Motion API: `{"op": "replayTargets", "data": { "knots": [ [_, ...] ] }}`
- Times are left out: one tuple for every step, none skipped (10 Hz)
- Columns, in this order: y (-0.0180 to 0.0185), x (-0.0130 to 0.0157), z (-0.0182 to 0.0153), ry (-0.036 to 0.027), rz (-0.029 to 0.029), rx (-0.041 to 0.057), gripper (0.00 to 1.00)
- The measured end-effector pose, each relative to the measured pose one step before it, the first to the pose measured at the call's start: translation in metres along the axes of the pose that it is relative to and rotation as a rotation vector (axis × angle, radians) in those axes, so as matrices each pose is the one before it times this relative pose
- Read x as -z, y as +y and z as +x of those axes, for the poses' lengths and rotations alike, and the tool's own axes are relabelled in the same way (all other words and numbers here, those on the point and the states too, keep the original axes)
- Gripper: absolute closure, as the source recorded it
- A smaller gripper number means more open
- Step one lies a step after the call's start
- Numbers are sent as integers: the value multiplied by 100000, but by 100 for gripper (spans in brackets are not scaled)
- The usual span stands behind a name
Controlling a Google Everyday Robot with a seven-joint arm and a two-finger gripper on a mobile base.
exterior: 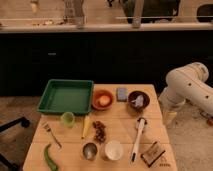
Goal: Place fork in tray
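The small silver fork [51, 134] lies flat near the left edge of the wooden table [120, 122], just below the green cup [67, 118]. At the table's back left sits the big green tray [85, 96], with nothing inside. My white arm curls in from the right, and the gripper [169, 118] hangs pointing down beside the table's right edge, far from the fork and the tray. It is open and holds nothing.
Also on the table: an orange bowl [102, 99], a grey block [121, 93], a dark bowl [138, 100], a long white-and-black utensil [138, 137], a green chili [49, 156], a metal cup [90, 150], a white cup [113, 149] and a packet [152, 152]. A dark counter runs behind.
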Motion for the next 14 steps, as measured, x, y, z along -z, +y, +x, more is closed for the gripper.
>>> {"op": "replayTargets", "data": {
  "knots": [
    [1, 1, 3, 5, 2, -4, 20],
    [1, -2, -2, -11, -4, -2, 20],
    [9, 9, 0, -79, 52, 226, 20],
    [294, -20, -278, -95, -15, 2469, 20],
    [365, 81, -586, -208, 70, 3343, 20],
    [738, 163, -1448, -52, 213, 5061, 20],
    [545, 123, -1776, 848, 642, 5194, 20],
    [346, 121, -1668, 1365, 609, 5135, 20],
    [450, 213, -1316, 1098, 352, 5048, 20],
    [282, 268, -1077, 571, 171, 5002, 20],
    [139, 237, -1040, 683, 23, 4250, 20],
    [-192, 231, -1185, 328, 127, 3560, 20],
    [-316, 263, -1501, 453, 162, 4242, 20],
    [-328, 283, -1878, 803, -413, 5090, 20]
  ]
}}
